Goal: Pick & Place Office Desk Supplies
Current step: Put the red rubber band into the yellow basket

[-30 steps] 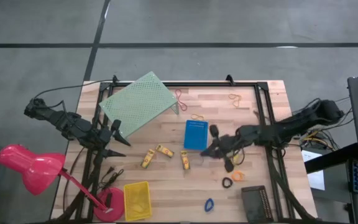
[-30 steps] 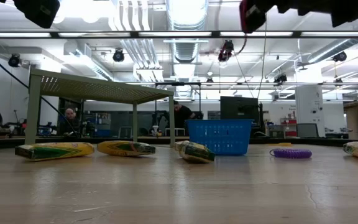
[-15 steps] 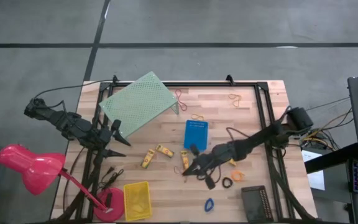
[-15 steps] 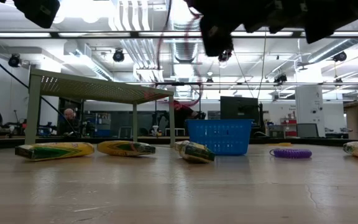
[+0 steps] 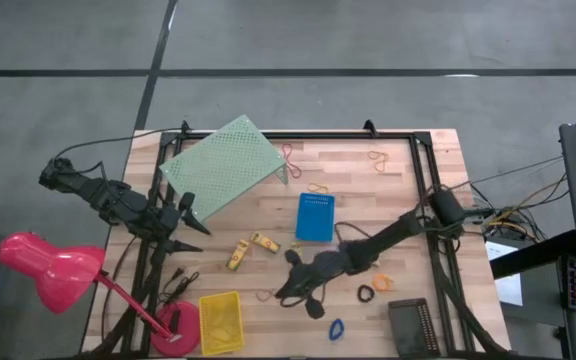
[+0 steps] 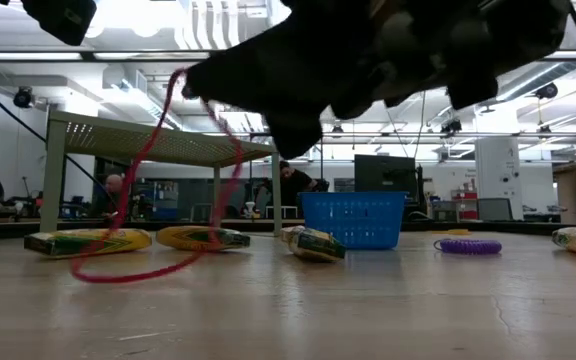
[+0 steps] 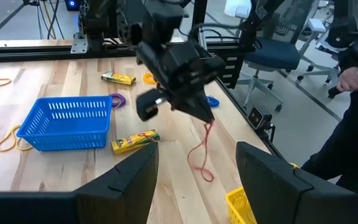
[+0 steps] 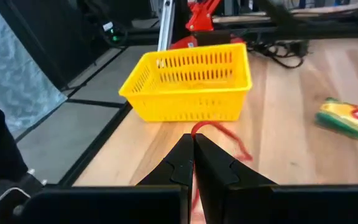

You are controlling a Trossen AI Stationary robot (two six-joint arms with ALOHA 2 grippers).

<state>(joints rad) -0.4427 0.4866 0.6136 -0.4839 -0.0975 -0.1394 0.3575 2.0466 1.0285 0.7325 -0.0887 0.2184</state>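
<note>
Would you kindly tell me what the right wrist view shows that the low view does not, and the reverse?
Only the right wrist view shows the whole yellow bin. Only the low view shows the blue bin, the green perforated riser and the purple ring. Both show the red rubber band hanging from the right gripper, whose fingers are shut.

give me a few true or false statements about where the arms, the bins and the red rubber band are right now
1. The right gripper is shut on a red rubber band. True.
2. The red rubber band hangs clear of the table. False: in the low view its lower loop trails on the wooden table.
3. The yellow bin stands near the table's front edge, by the pink lamp. True.
4. The left gripper is shut on a yellow-gold piece. False: it is open and empty at the table's left side.
5. The blue bin sits under the green perforated riser. False: it stands beside it, in the open.
</note>
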